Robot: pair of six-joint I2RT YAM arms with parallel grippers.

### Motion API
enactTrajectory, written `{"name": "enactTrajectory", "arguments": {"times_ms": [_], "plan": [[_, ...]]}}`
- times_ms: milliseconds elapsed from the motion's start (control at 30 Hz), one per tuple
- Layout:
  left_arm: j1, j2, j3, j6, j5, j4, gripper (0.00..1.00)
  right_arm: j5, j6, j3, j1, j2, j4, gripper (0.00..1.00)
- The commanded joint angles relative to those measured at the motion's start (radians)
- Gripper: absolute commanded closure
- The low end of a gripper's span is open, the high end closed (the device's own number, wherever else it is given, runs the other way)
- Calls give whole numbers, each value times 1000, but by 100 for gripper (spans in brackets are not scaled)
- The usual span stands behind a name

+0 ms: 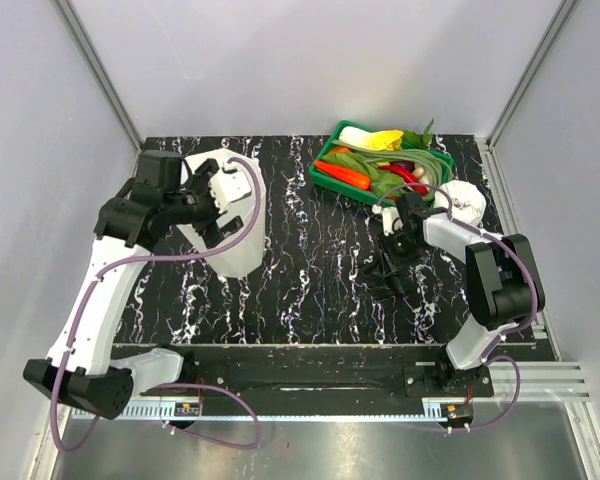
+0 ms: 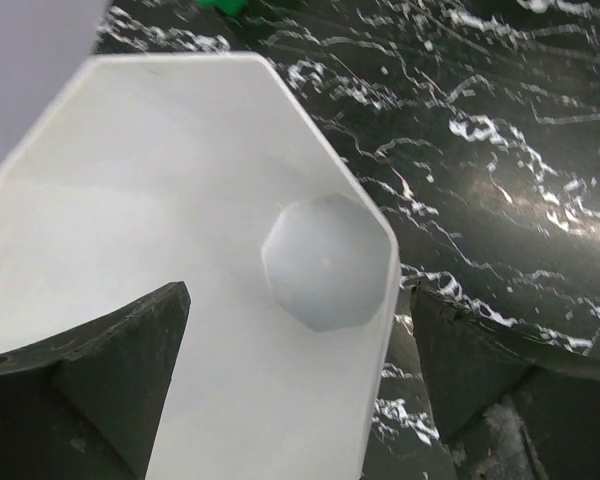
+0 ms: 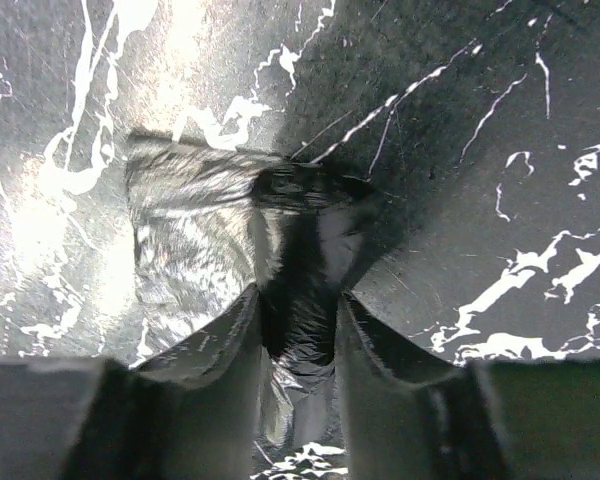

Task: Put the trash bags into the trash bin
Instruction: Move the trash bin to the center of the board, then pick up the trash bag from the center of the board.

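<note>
Top external view: left jaws wide over bin, right jaws pinching bag

Top external view, largest first. Black marble-pattern table (image 1: pixel 320 285) with white veining, enclosed by pale walls.

Trash bin (image 1: pixel 238 240): translucent white, faceted, on the left half of the table, mouth up. Left wrist view looks at a slant into the trash bin (image 2: pixel 130 200); the many-sided base shows at the bottom, off toward the right wall.

Left arm reaches in from the left. Left gripper (image 1: pixel 208 195) sits at the bin's mouth. In the wrist view the left gripper (image 2: pixel 298 295) has its fingers spread wide: one over the bin opening, the other over the table just outside the rim.

Green tray (image 1: pixel 325 180) of vegetables (image 1: pixel 380 165) sits at the back of the table, right of centre, well apart from the bin.

Right gripper (image 1: pixel 388 265) points down at the table, near the tray.

Trash bag (image 3: pixel 200 230): glossy, crinkled black film lying on the table, right half, well apart from the bin. In the right wrist view the right gripper (image 3: pixel 298 325) has its fingers drawn in on a raised fold of the film; the fold fills the gap and touches both fingers. Rest of the bag lies flat to the left of the fingers.
</note>
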Motion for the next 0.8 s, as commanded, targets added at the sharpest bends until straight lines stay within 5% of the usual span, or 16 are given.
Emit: {"name": "enactTrajectory", "arguments": {"times_ms": [0,200,367,567,767], "plan": [[6,-58,55,-122,26,179,3,-62,2,60,13,9,-28,69],[6,-76,139,-310,133,274,1,-138,22,173,11,-25,-85,89],[-35,-13,224,-456,347,271,1,-235,32,245,11,-54,-105,96],[-236,79,264,-423,309,254,1,-391,-7,371,11,-115,-189,98],[-305,240,277,-309,373,239,1,-564,-36,501,11,-158,-298,98]]}}
